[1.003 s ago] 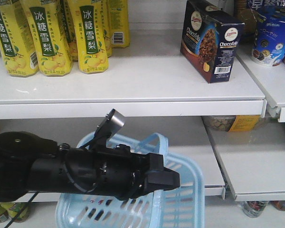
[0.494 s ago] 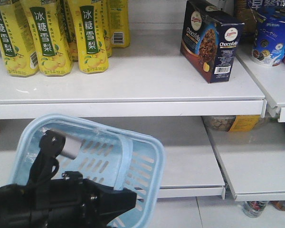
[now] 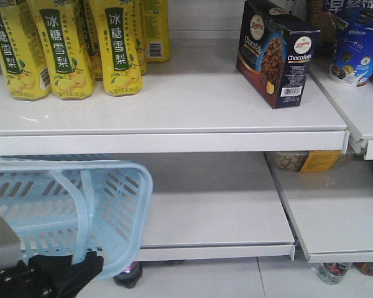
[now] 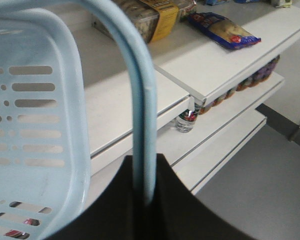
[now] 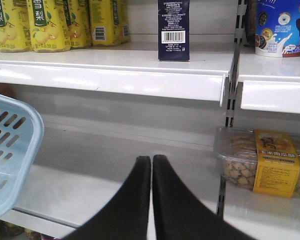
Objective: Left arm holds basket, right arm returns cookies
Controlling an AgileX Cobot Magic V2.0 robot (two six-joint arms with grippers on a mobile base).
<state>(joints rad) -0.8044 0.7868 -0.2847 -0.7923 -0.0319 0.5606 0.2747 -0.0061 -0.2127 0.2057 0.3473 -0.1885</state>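
- Front view: looks level-to-slightly-down at white metal store shelves (image 3: 174, 99); upper shelf fills top half, lower shelf below. Light blue slotted plastic basket (image 3: 62, 205) enters low left, close to lens.
- Left wrist view: very near, looks along the basket's pale blue handle (image 4: 140, 100), which runs into the black forked left gripper (image 4: 145, 200) at frame bottom; shelving recedes to the right, grey floor beyond.
- Right wrist view: low, faces the shelves straight on, over the black right gripper (image 5: 151, 195), fingers pressed together.
- Shared: front and right wrist both take in the dark navy cookie carton (image 3: 275, 53) (image 5: 173, 30), yellow drink bottles (image 3: 65, 49) (image 5: 40, 25), basket corner (image 5: 10, 150).
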